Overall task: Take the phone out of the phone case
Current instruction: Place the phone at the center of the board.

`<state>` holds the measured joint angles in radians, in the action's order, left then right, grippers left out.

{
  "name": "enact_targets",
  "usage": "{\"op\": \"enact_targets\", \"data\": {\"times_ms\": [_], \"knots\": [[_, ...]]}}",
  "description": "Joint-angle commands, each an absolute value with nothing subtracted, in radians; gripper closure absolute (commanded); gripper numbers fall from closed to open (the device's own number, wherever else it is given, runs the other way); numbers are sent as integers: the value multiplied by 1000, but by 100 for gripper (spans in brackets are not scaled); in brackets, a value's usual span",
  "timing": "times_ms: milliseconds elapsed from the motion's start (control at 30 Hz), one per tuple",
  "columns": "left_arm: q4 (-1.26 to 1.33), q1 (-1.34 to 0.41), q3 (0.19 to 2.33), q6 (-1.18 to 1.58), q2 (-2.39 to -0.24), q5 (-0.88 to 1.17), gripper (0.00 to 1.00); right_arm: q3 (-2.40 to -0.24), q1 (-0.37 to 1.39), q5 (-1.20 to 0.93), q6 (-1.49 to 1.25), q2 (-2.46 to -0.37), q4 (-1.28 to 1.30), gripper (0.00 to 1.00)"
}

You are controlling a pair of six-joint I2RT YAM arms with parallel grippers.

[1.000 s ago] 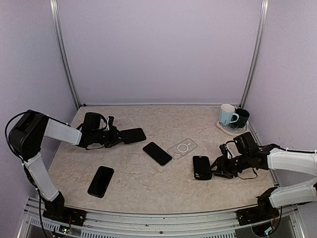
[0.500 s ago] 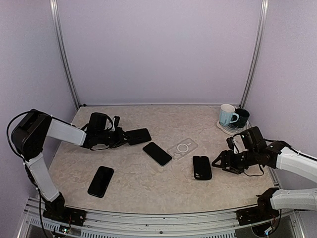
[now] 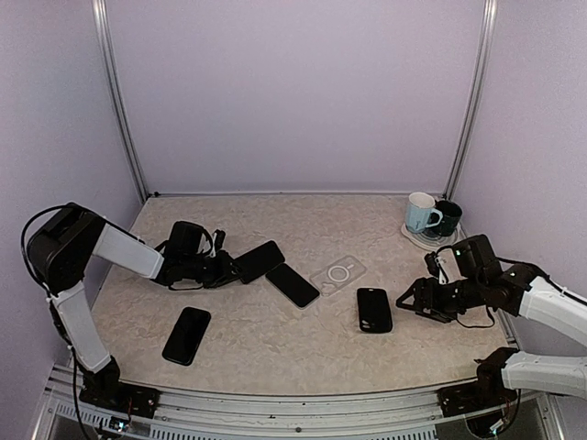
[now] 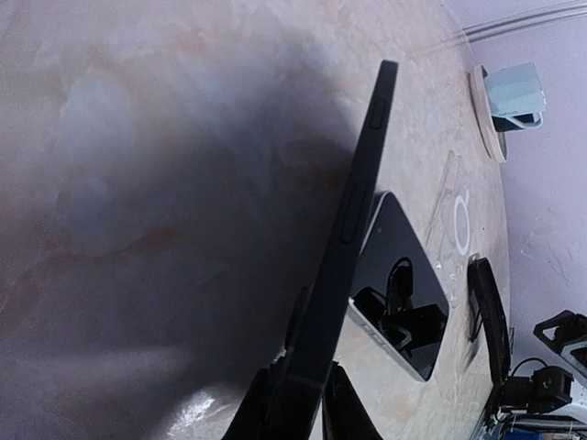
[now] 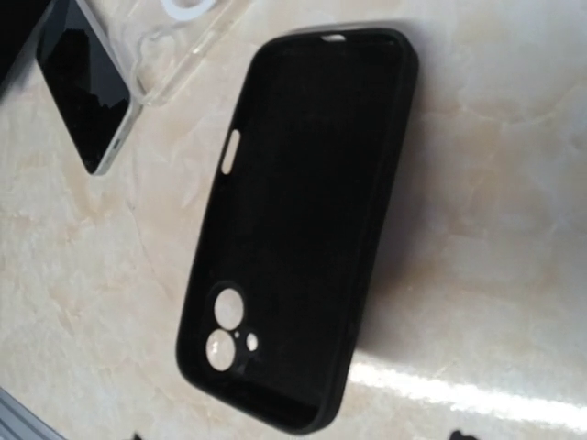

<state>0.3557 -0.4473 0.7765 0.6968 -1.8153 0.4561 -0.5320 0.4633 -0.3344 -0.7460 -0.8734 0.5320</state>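
Observation:
An empty black phone case (image 3: 374,310) lies open side up right of centre; in the right wrist view (image 5: 293,220) the table shows through its camera holes. My right gripper (image 3: 406,301) hovers just right of it, open and empty; only its fingertips show at the bottom edge of its wrist view (image 5: 295,437). My left gripper (image 3: 220,269) is shut on one end of a black phone (image 3: 260,260), seen edge-on in the left wrist view (image 4: 353,211) between my fingers (image 4: 293,396). A clear case (image 3: 337,272) lies at the centre.
A silver-edged phone (image 3: 292,284) lies just right of the held phone. Another black phone (image 3: 186,335) lies at the front left. A light blue mug (image 3: 422,213) and a dark mug (image 3: 448,218) stand on a coaster at the back right.
My left gripper has slid right with the black phone, toward the middle phone. My right gripper has drawn back to the right, away from the black case.

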Motion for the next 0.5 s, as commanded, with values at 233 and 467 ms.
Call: {"op": "enact_targets", "data": {"times_ms": [233,467], "knots": [[270,-477,679,663,-1859,380,76,-523,458,-346,-765,-796,577,28],[204,-508,681,648,-1804,272,48,-531,457,-350,-769,-776,592,25]]}}
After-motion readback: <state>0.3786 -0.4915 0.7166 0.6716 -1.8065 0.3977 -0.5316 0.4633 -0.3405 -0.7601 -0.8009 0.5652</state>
